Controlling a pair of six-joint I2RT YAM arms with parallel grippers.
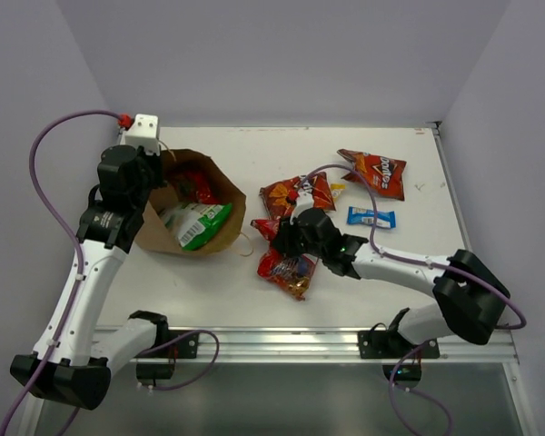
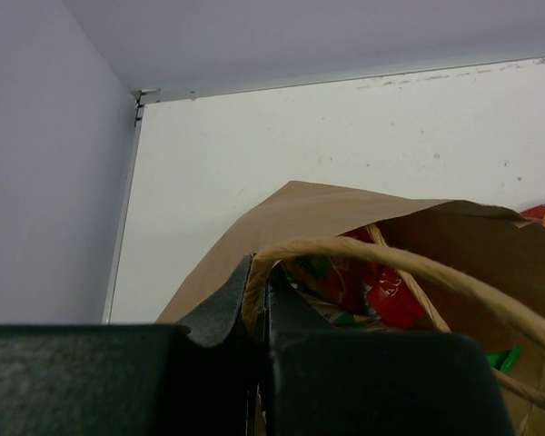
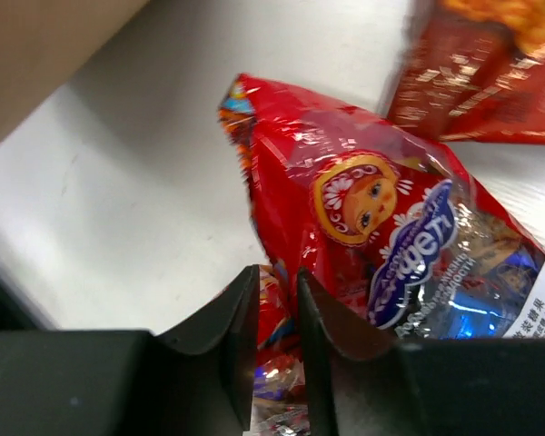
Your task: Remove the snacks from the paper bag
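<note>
The brown paper bag (image 1: 168,232) lies at the left with its mouth facing right. Inside it show a white-green chip bag (image 1: 198,223) and a red packet (image 1: 196,186). My left gripper (image 1: 151,174) is shut on the bag's twisted paper handle (image 2: 391,263) at the bag's far rim; its jaws (image 2: 259,268) pinch the cord. My right gripper (image 1: 286,238) sits mid-table, its jaws (image 3: 277,277) slightly open above a red candy bag (image 3: 372,218). The same candy bag (image 1: 289,271) extends in front of it.
Two red-orange Doritos bags (image 1: 295,193) (image 1: 374,173) lie behind the right gripper. A yellow wrapper lies between them, and a small blue wrapper (image 1: 371,217) just in front of the right-hand one. White walls close in the table at the back and both sides.
</note>
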